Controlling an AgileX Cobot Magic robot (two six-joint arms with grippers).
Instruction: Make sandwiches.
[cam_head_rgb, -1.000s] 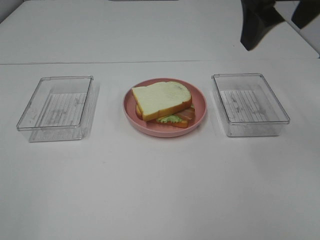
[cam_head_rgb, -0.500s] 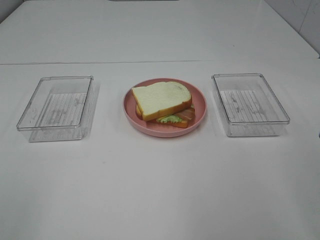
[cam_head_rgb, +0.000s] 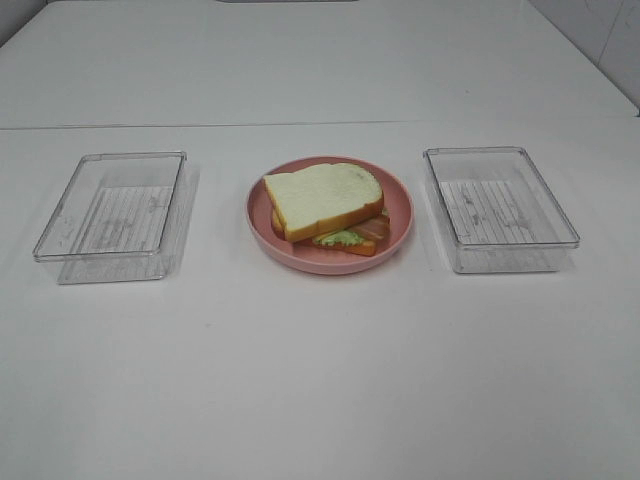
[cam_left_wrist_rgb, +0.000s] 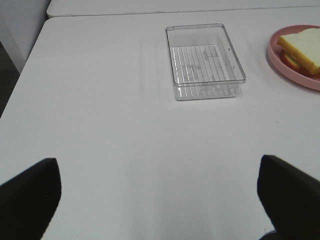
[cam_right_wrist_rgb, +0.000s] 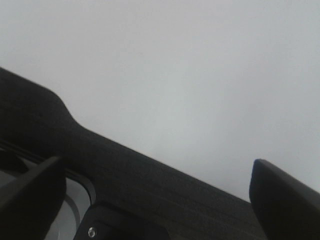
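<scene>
Since the sandwich (cam_head_rgb: 327, 209) mid-frame on the pink plate (cam_head_rgb: 400, 210) looks light, squishy and loosely stacked, I'd pinch its crust edges gently, with the left gripper (cam_left_wrist_rgb: 159, 200) and right gripper (cam_right_wrist_rgb: 157, 192) both spread wide, empty.

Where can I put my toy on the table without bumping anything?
Lots of room: the wide bare white table in front of the pink plate and both clear trays. The left tray and right tray are empty too. Only the plate is full, holding the sandwich.
</scene>
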